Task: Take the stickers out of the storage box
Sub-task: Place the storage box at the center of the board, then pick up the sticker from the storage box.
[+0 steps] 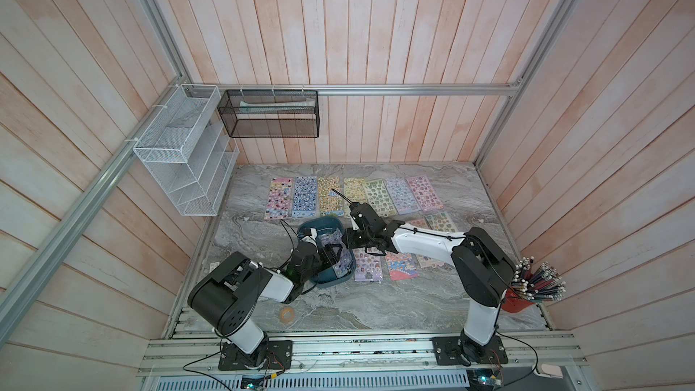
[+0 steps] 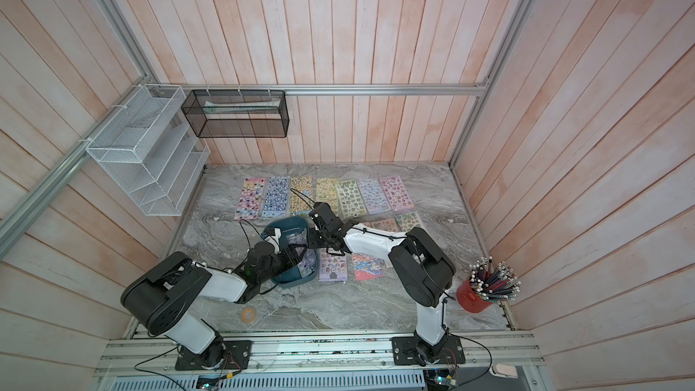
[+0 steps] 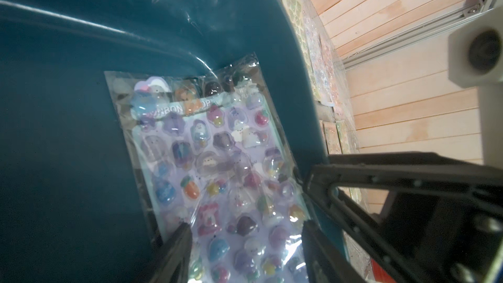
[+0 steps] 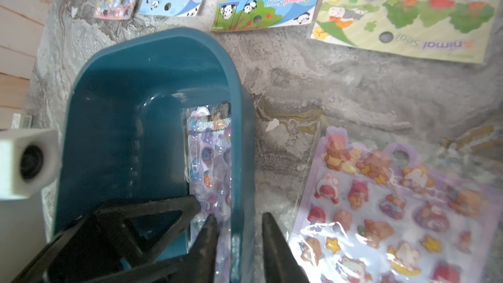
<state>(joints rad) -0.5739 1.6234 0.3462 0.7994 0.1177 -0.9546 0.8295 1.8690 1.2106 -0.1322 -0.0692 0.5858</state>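
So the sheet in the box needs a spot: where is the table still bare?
Widest: the front of the table, between tape roll and pencil cup. Smaller: left of the box, toward the white rack. Crowded: the back row of sheets and the sheets right of the box.

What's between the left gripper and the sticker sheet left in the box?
Nothing visible: the left gripper hangs open right over the lilac sheet in the storage box. But the right gripper straddles the box wall beside it, one finger inside by the sheet's edge, likely crowding the lift.
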